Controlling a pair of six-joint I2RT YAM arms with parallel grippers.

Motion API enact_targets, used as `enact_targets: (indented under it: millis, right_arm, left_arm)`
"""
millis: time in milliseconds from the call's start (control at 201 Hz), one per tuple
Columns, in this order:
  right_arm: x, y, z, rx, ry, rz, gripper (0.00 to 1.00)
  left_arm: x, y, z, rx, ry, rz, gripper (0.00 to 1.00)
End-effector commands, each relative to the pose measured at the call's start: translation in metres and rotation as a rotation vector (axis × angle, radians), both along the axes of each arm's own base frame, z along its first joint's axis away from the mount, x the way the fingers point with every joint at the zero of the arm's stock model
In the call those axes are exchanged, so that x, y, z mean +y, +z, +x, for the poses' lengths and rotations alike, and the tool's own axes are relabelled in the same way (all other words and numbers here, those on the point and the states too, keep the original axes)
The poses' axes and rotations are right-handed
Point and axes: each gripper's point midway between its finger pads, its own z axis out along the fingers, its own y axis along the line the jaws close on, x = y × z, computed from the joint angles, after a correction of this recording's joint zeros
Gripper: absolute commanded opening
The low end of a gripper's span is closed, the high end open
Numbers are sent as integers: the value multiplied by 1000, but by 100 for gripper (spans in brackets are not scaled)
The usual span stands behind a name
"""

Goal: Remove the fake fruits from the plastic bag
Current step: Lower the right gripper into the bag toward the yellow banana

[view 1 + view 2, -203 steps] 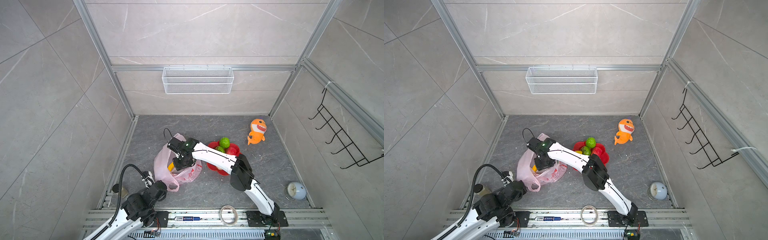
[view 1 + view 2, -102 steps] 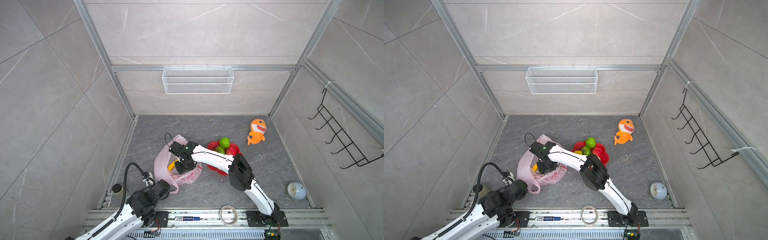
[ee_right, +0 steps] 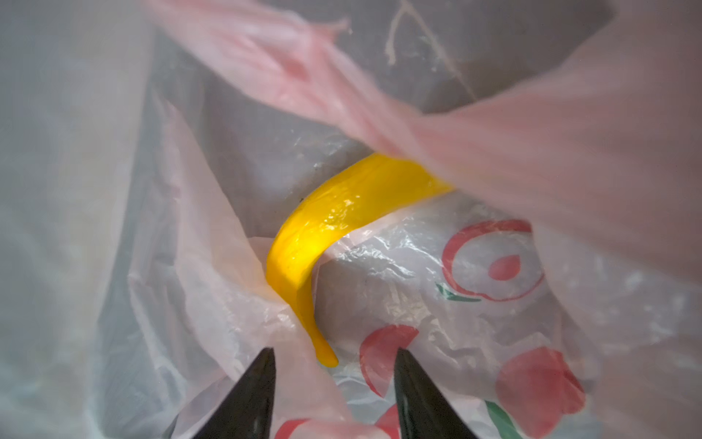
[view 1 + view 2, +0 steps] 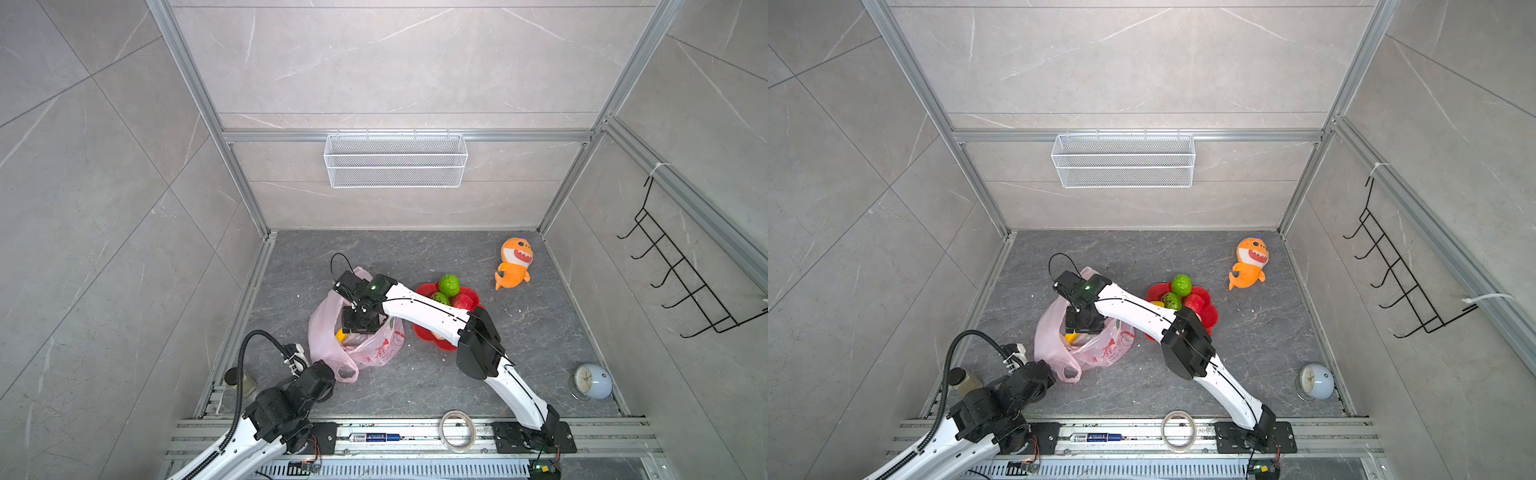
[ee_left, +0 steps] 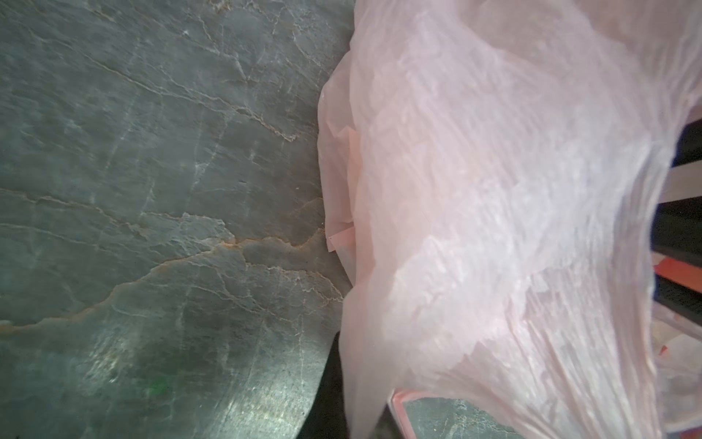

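— Where's the bag?
— I see the plastic bag (image 4: 365, 353) slumped on the bench (image 4: 415, 386), mouth open. Inside it, only the banana (image 3: 334, 220) shows.
— Your hands?
— My right hand (image 3: 335, 351) is down in the mouth, fingers parted, gripping nothing; the banana's stem lies just ahead. My left hand (image 4: 328, 374) is closed, pinching the bag's film near a handle loop.
— The dish?
— The red dish (image 4: 428, 337) beside the bag holds two green fruits (image 4: 449, 284) and a red fruit (image 4: 462, 302).
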Motion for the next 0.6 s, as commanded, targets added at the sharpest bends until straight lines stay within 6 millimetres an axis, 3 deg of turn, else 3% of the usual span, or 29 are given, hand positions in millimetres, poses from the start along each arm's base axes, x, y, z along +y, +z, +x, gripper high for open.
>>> enact_targets:
  millis: [0, 244, 274, 329, 473, 592]
  right_arm:
    - [-3, -7, -2, 59, -129, -22, 55]
    - [13, -6, 11, 72, -199, -13, 59]
    - [12, -19, 10, 87, -204, -44, 59]
    - [18, -14, 14, 84, -210, -30, 59]
    - [10, -19, 13, 90, -240, -75, 59]
    - [5, -12, 13, 65, -240, -91, 59]
  left_arm:
    - [3, 0, 1, -26, -16, 27, 0]
    - [4, -1, -1, -35, -31, 23, 0]
    - [4, -2, -1, -35, -31, 21, 0]
    - [4, -3, -2, -36, -32, 18, 0]
    - [6, -4, -3, -42, -33, 13, 0]
    - [8, -5, -5, -42, -30, 14, 0]
